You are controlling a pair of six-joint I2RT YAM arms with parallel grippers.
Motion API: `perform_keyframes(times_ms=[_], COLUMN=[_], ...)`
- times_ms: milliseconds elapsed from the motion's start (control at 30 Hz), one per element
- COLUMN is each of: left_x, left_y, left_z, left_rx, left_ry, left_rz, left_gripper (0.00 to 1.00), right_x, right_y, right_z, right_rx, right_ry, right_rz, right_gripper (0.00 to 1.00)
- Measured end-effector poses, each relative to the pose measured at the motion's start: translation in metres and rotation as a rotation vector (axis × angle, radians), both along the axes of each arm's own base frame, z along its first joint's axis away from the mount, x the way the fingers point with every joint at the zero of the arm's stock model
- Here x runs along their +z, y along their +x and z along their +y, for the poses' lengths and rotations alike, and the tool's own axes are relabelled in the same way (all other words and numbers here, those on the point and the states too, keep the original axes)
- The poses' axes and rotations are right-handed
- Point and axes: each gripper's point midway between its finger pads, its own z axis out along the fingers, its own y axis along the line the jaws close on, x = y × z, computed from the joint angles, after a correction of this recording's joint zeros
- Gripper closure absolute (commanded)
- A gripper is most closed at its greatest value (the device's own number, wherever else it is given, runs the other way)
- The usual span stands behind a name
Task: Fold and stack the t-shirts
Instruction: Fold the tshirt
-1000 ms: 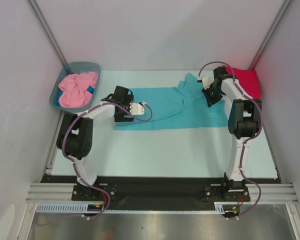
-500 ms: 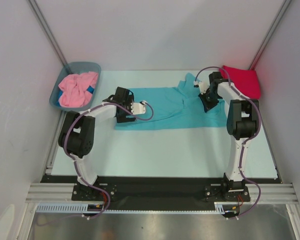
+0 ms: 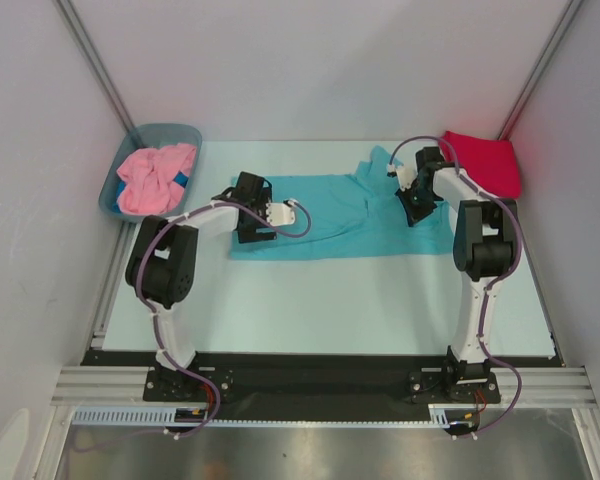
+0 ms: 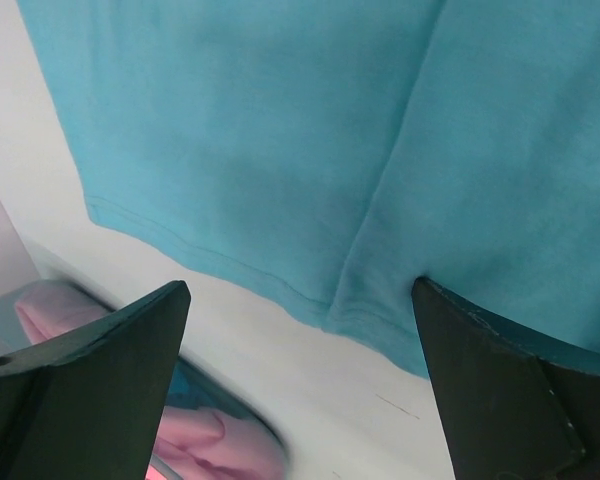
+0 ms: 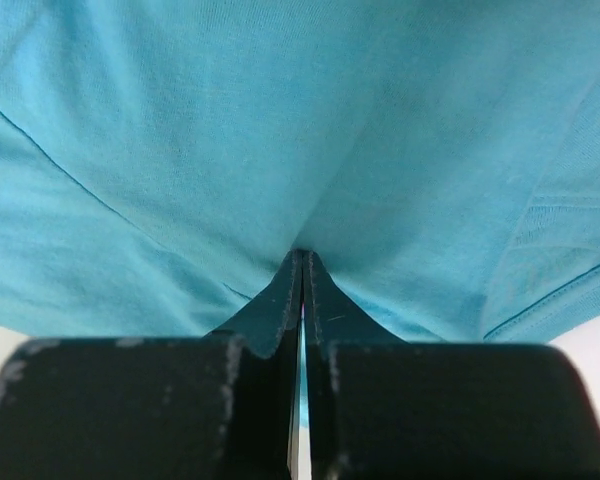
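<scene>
Shifted since a second ago: the right pincer [image 5: 302, 256] has drawn in toward the left pincer [image 4: 300, 288], uncovering more of the crimson t-shirt [image 3: 485, 160] behind it. The left arm's elbow has swung inward, while its pincer has barely moved.

Item 1, t-shirts, three.
- Turquoise t-shirt [image 3: 330, 215]: spread flat on the table [image 3: 330, 300], lying under both pincers and spanning the gap between them.
- Crimson t-shirt: folded, just beyond the right pincer on its outer side.
- Pink t-shirt [image 3: 155, 178]: crumpled in the grey-blue tub [image 3: 165, 128], well out from the left pincer on its outer side.

Item 2, pincers, two.
- Left: fingers spread wide and holding nothing, poised over the turquoise hem.
- Right: fingers pressed together, pinching a pucker of turquoise cloth at their tips.

Item 3, tub, one. Item 4, arms, two.

Per view:
- Overhead alone shows all three shirts, the tub and both arms at once, but not how the fingers stand.
- Left wrist alone shows the stitched hem, a lengthwise fold line running to it, bare table below the hem, and the tub with its pink cloth, blurred, beside the left-hand finger.
- Right wrist alone shows creases fanning out from the closed tips and a sleeve hem to their right. Turquoise nearly fills that view, with pale table only at the lower corners.
</scene>
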Motion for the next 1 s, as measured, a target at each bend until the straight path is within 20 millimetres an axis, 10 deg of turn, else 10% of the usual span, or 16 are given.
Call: perform_keyframes(times_ms=[1000], left_x=[0.007], left_y=[0.041], left_z=[0.06], left_rx=[0.243], left_ry=[0.21], left_rz=[-0.159], left_gripper=[0.0], right_x=[0.001], right_y=[-0.006], right_z=[-0.016], right_rx=[-0.054], right_ry=[-0.018], right_rz=[-0.045], right_gripper=[1.0])
